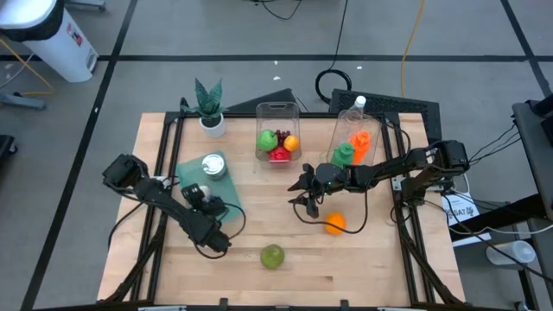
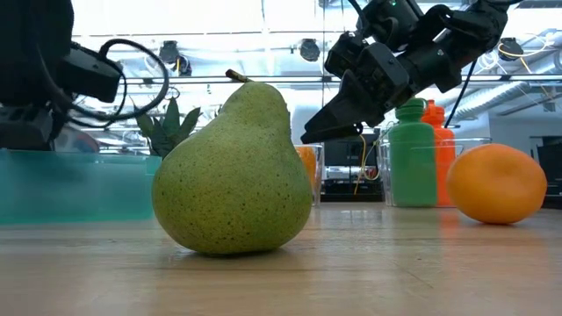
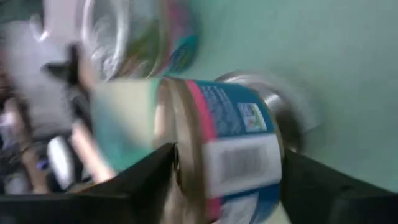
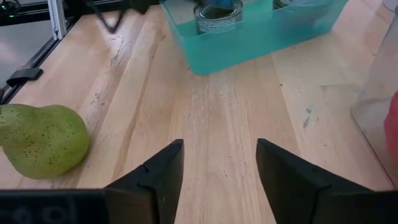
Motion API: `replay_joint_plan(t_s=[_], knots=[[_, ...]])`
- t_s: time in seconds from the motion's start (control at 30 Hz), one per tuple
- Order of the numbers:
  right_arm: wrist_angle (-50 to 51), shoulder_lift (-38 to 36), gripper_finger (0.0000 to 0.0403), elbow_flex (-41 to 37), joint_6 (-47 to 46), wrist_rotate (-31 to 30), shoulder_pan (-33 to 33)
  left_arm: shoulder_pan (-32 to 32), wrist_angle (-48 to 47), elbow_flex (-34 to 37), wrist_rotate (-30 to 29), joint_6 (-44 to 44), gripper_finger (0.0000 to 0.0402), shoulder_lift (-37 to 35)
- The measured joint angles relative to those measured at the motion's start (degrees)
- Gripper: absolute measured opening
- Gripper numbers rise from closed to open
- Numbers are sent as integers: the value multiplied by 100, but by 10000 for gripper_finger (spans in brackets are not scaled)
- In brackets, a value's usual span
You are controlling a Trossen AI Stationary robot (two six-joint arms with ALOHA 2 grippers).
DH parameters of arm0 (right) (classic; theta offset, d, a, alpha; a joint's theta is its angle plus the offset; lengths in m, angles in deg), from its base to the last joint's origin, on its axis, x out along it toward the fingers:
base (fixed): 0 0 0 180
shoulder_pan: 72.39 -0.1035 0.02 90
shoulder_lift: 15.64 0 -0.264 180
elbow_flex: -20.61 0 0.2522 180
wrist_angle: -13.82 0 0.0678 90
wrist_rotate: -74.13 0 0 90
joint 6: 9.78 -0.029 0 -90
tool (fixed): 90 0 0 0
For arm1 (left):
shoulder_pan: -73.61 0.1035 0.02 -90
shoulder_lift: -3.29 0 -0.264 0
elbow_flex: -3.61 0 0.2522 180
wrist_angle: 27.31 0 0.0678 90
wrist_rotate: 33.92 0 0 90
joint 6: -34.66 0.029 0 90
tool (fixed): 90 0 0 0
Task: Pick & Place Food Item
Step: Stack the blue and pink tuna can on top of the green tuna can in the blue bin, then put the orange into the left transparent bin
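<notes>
Looks like a can job more than a fruit job right now: left gripper (image 1: 200, 193) low over the teal plastic tray (image 1: 232, 186), jaws opening around a tin can with a blue, pink and white label (image 3: 230, 149), judging by the left wrist view. Can't tell whether that's before a lift-out or after a set-down, so don't treat it as mid-carry. Best to keep the can squared between the jaws, hold the wrist level, and steer clear of the second silver can (image 1: 213, 165) sitting just beside in the same tray. If lifting, go straight up past the tray wall before any sideways move. Over on the other side, right gripper (image 1: 304, 193) hanging above the wooden counter (image 1: 363, 268) with jaws released and nothing in them, near the round orange (image 1: 335, 224). Worth leaving the speckled green pear (image 1: 272, 256) alone too: rounded, probably quick to roll if nudged.
</notes>
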Motion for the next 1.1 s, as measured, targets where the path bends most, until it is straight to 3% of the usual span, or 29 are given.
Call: replay_joint_plan(t_s=[0.17, 0.33, 0.7, 0.87, 0.97, 1.1], knots=[[2, 0, 185, 0, 0, 0, 0, -2, 273, -6, 281, 360, 352, -81], [4, 0, 185, 0, 0, 0, -4, 0, 332, -9, 428, 467, 394, -90], [8, 0, 185, 0, 2, 3, -81, -14, 334, -170, 441, 422, 362, -567], [32, 2, 186, 0, 26, 4, -81, -127, 519, -513, -147, 689, 354, -1172], [32, 2, 186, 0, 128, 3, -81, -295, 1361, -426, -668, 1596, 337, -1719], [98, -48, 186, 2, 125, -4, -81, -599, 3314, -31, -699, 3246, 285, -2629]])
